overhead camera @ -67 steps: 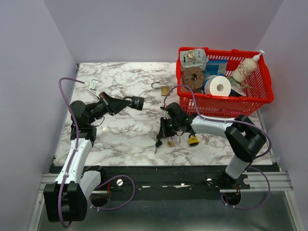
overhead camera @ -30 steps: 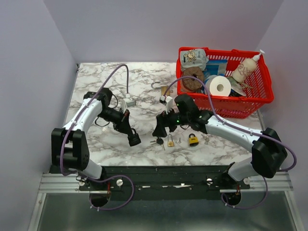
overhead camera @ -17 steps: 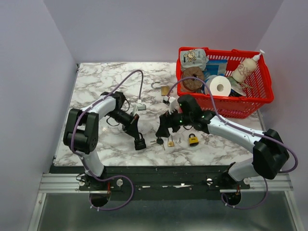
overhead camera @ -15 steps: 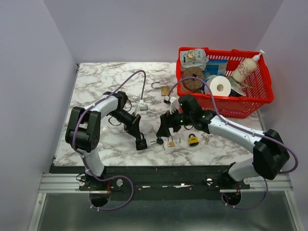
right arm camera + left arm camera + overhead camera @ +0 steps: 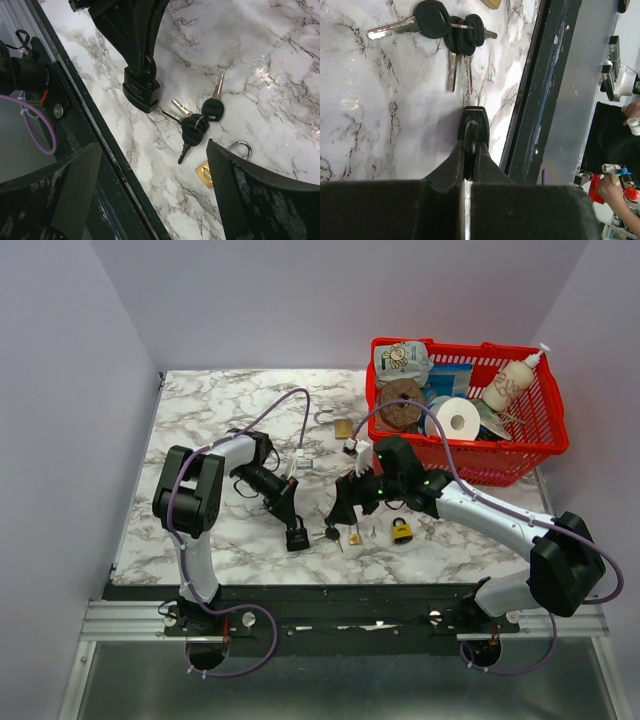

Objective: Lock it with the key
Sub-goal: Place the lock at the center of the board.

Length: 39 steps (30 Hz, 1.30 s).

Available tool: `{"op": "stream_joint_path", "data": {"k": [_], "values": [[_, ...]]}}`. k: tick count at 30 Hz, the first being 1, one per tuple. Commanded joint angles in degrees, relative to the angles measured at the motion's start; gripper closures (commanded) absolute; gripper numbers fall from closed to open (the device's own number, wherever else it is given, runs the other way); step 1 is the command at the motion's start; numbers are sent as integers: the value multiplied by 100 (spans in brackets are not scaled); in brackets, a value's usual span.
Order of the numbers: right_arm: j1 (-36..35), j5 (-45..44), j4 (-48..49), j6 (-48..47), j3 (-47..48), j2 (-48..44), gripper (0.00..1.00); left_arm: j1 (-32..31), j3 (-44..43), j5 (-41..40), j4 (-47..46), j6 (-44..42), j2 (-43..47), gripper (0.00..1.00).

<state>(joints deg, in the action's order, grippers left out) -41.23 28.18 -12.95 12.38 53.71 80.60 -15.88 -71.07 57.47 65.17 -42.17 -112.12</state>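
The left arm is folded back, its forearm slanting down to the left gripper (image 5: 290, 521), which is pinched on the shackle of the black padlock (image 5: 297, 538) just left of the keys (image 5: 328, 534). The right arm reaches leftward, and the right gripper (image 5: 343, 511) gapes wide over the keys.

Left gripper (image 5: 290, 523) swung from mid-frame to lower centre, padlock (image 5: 296, 538) in jaws, beside keys (image 5: 328, 534); right gripper (image 5: 343, 510) rose slightly.

Top external: high at near edge, looking down on whole table (image 5: 200, 420). Left wrist: very close, low, looking along left gripper (image 5: 469, 150). Right wrist: near, tilted down. All 3 share key bunch (image 5: 195, 122) and black padlock (image 5: 141, 90).
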Motion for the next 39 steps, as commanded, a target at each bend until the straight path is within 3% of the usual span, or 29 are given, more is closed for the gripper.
{"op": "stream_joint_path", "data": {"k": [1,18,31,35,39], "values": [[28,152,-23,-43,-107,-114,5,-38,-258,98,-30,-169,-231,98],[28,231,29,10,-45,9,5,-47,-926,-430,14,-406,-873,79],[28,275,65,-25,69,-9,5,-38,-1137,-974,-276,-230,-435,31],[28,223,56,-139,209,0,5,49,-1532,-1080,-224,-28,-153,29],[28,91,-67,-647,647,26,5,697,-1875,-914,75,60,66,26]]}}
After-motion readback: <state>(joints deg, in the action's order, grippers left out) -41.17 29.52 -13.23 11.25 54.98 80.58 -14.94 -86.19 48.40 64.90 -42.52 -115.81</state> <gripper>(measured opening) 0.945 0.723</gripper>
